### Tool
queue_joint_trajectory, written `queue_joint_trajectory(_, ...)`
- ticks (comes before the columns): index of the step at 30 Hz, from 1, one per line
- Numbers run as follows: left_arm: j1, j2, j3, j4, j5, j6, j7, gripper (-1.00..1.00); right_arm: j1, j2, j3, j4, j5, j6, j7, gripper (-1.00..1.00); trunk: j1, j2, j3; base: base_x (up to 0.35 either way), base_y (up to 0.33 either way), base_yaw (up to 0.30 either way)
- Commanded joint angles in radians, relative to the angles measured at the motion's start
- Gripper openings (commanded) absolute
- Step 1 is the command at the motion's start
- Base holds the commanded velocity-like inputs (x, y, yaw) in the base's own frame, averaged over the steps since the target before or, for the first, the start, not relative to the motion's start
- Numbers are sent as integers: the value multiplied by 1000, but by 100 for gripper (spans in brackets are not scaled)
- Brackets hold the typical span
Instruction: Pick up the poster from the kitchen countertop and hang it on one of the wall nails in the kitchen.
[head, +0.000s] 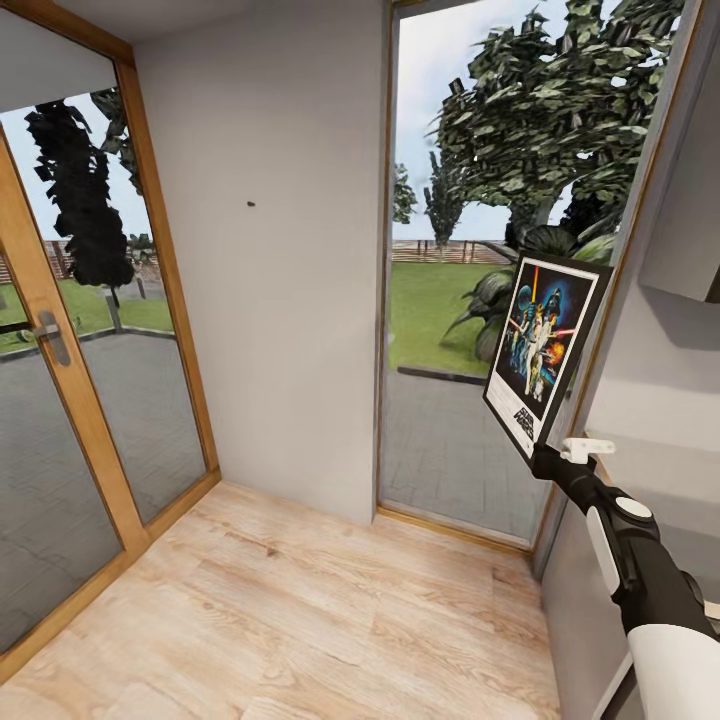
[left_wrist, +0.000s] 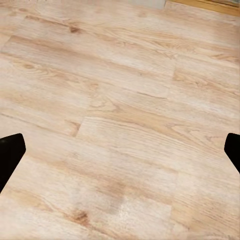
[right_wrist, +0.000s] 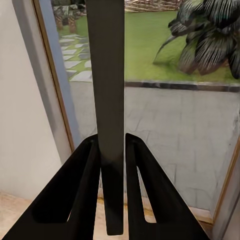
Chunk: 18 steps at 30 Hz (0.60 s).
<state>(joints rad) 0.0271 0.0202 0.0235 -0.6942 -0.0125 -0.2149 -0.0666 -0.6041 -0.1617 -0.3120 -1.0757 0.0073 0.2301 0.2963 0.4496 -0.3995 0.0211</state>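
Your right gripper (head: 545, 458) has the poster (head: 545, 345) clamped by its lower edge, holding it upright and tilted in front of the window (head: 450, 300); from the wrist, its 2 fingers (right_wrist: 82, 190) press both faces of the thin dark panel (right_wrist: 107, 100). 1 wall nail (head: 250, 204) sits on the grey wall (head: 280, 330), well to the poster's left. Your left gripper (left_wrist: 120, 150) hangs wide open over the wood floor (left_wrist: 120, 100)

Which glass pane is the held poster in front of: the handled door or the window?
The window right of the nail wall. The poster, clamped in the right gripper, overlaps it; the door stands far left.
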Motion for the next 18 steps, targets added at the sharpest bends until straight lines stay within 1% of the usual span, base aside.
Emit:
queue_joint_trajectory(1, 0, 0, 3, -1, -1, -1, -5, 100, 0, 0, -3, -1, -1, 6, 7, -100, 0, -1, 0, 0, 0, 0)
queue_joint_trajectory(18, 0, 1, 3, -1, -1, -3, -5, 100, 0, 1, -2, -3, -1, 6, 7, -100, 0, -1, 0, 0, 3, 0)
